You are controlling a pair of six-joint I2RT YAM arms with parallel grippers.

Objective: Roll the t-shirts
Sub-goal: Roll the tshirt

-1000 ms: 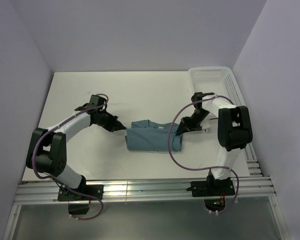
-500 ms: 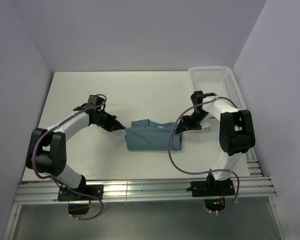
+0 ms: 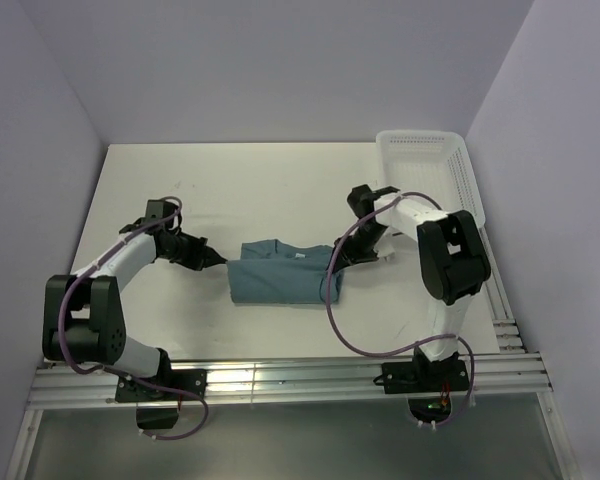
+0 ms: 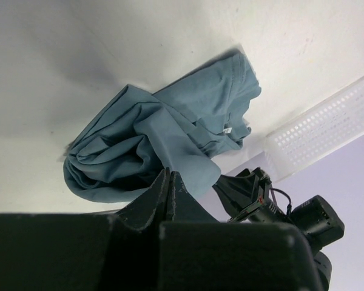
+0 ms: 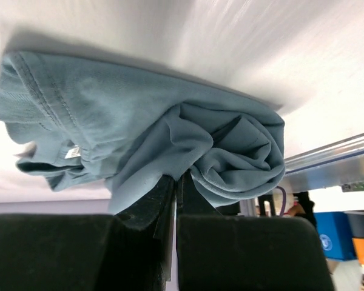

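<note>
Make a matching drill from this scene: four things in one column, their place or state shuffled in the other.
Things:
1. t-shirt
2. white mesh basket
3. left gripper
4. right gripper

Place or state:
A. shut on the cloth at the bundle's right end
B. far right corner of the table
C. teal-blue, loosely rolled, lying mid-table
D. shut on the cloth at the bundle's left end

Pairs: 1-C, 2-B, 3-D, 4-A
</note>
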